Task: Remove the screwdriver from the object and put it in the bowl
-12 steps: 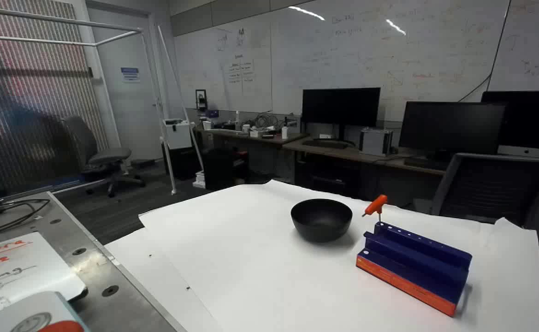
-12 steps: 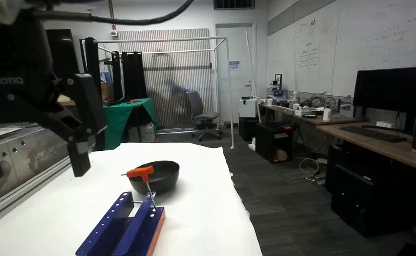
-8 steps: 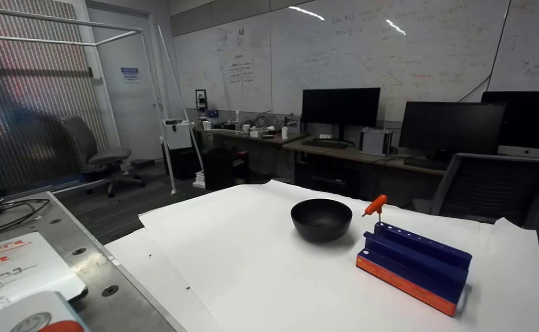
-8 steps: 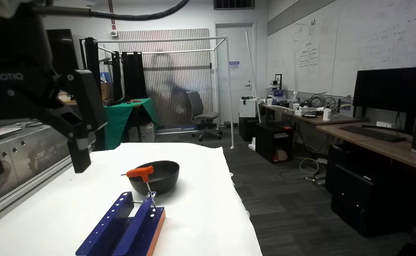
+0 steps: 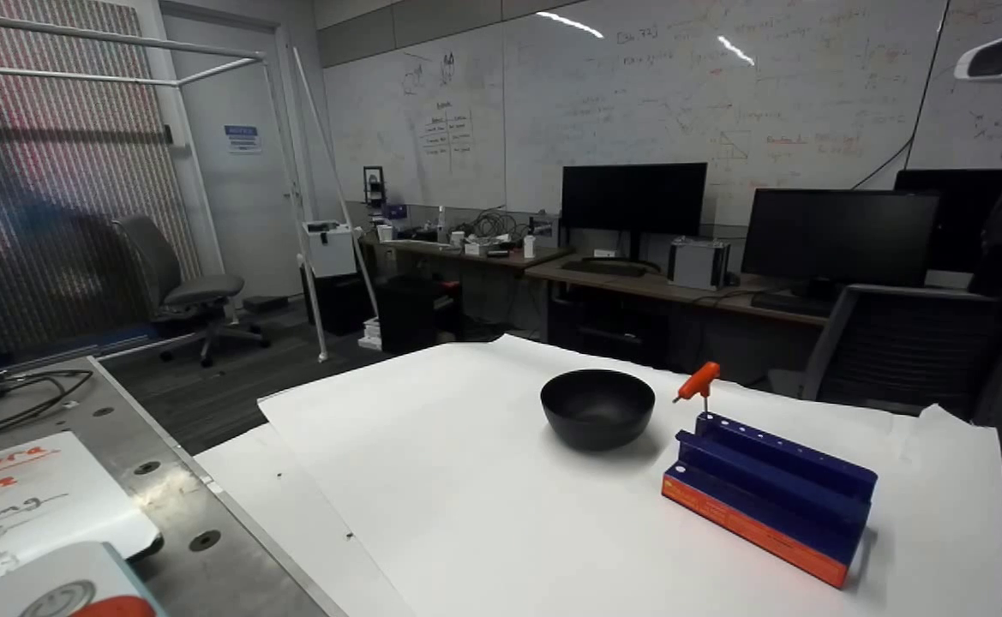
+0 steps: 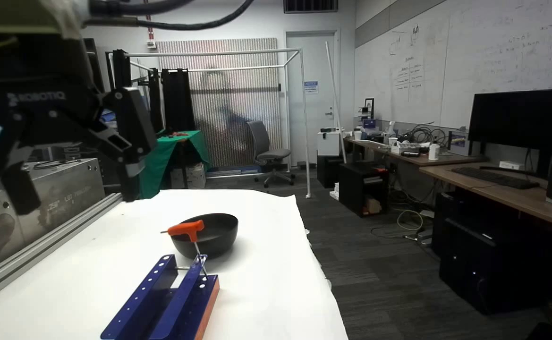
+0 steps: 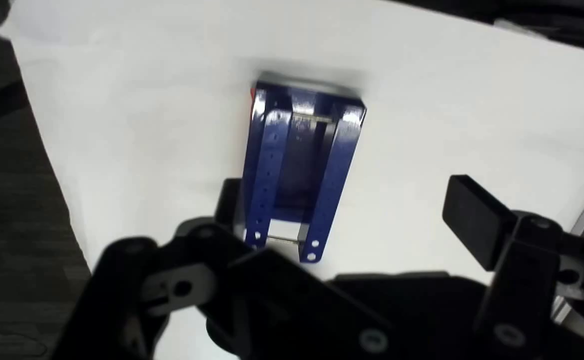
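1 screwdriver (image 6: 186, 230): orange-red T-shaped handle on a thin metal shaft, standing nearly upright through a hole in the blue block (image 6: 176, 304), at the block's end nearest the bowl (image 5: 597, 424). A short metal stub pokes out of 1 side of the handle.
Blue block: long, with raised ridges pierced by rows of round holes and an orange-red strip along its side, resting on the white-covered bench (image 6: 276, 297).
Bowl: round, black and upright on the bench, near the block but apart from it. In an exterior view the bowl (image 6: 220, 248) is beyond the block's far end.
Hand (image 6: 76, 194): black, hanging above the bench, left of the screwdriver and higher. Its 2 fingers (image 7: 474, 220) are spread wide apart, clear of the screwdriver.
Wrist view: 1 finger covers part of the block's near end.
Bench edge: a metal rail (image 6: 44, 246) runs along the left side.
Room: a whiteboard (image 6: 469, 56) on the right wall, a black monitor (image 6: 523, 120) to the right, a grey office chair (image 6: 272, 155) at the far side.
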Robot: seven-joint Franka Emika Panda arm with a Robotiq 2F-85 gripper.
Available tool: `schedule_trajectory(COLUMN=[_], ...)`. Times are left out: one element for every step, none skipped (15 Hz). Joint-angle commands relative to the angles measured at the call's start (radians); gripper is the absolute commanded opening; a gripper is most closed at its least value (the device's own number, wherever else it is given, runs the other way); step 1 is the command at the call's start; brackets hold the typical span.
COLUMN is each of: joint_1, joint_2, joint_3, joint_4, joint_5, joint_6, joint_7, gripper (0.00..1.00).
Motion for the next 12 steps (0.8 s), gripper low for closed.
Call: schedule_trajectory(joint_1=[0.024, 0.016, 0.007, -0.008, -0.020, -0.038, -0.047, -0.061, -0.066, -0.070, -0.070, -0.064], joint_2=[0.235, 0.300, 0.352, 0.419, 0.470, 0.535, 0.585, 0.639, 0.686, 0.734, 0.774, 0.810], joint_3=[0.005, 0.016, 0.024, 0.042, 0.055, 0.078, 0.091, 0.111, 0.121, 0.129, 0.133, 0.133], joint_4=[0.137, 0.165, 0.190, 0.218, 0.242, 0.264, 0.291, 0.316, 0.348, 0.378, 0.408, 0.438], joint_5=[-0.018, -0.020, -0.022, -0.031, -0.039, -0.063, -0.088, -0.122, -0.148, -0.172, -0.193, -0.203], joint_6=[0.167, 0.221, 0.262, 0.303, 0.334, 0.378, 0.392, 0.417, 0.409, 0.408, 0.396, 0.379], joint_7=[-0.019, 0.007, 0.026, 0.067, 0.101, 0.161, 0.201, 0.265, 0.312, 0.373, 0.430, 0.485], gripper=[1.00, 1.00, 1.00, 1.00, 1.00, 1.00, 1.00, 1.00, 1.00, 1.00, 1.00, 1.00])
